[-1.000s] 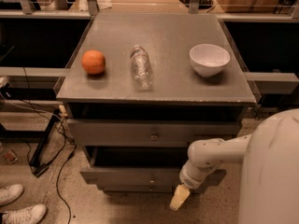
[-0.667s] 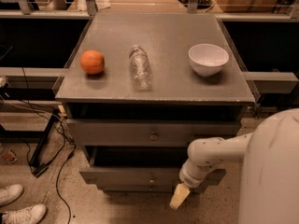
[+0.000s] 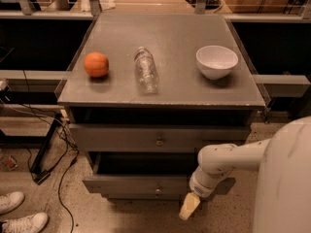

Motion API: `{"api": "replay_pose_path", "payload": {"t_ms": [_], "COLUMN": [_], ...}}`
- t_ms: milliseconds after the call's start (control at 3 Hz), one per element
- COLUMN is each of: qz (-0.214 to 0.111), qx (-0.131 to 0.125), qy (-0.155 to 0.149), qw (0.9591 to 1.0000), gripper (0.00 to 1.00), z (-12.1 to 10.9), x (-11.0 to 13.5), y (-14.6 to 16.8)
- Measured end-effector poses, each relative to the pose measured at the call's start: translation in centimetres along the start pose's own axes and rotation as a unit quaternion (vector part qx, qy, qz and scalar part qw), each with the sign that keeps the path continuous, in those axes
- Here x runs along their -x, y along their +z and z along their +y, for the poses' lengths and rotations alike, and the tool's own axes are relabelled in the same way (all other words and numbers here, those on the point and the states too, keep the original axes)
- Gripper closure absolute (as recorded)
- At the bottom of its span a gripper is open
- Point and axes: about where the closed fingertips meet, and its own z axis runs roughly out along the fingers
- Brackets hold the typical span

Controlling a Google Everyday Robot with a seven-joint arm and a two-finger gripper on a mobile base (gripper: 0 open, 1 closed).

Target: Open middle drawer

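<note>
Shows the gripper [image 3: 188, 207] low at the right end of the middle drawer [image 3: 126, 184], holding nothing, that drawer standing partly out beneath the top drawer [image 3: 112, 139].

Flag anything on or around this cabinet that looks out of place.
The clear bottle lies on its side on the cabinet top, between the orange and the white bowl. The middle drawer juts forward, with a dark gap above its front. The gripper hangs low, at the right part of that drawer's front.
</note>
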Motion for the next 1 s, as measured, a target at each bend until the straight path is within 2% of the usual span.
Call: {"api": "replay_pose_path", "payload": {"t_ms": [667, 1000], "qz": [0.015, 0.015], "qx": [0.007, 0.007], "qy": [0.018, 0.018], "qw": [0.9997, 0.9997], "gripper": [0.0, 0.0], "z": [0.7, 0.6], "x": [-2.0, -1.9], "y": [-0.9, -1.2]}}
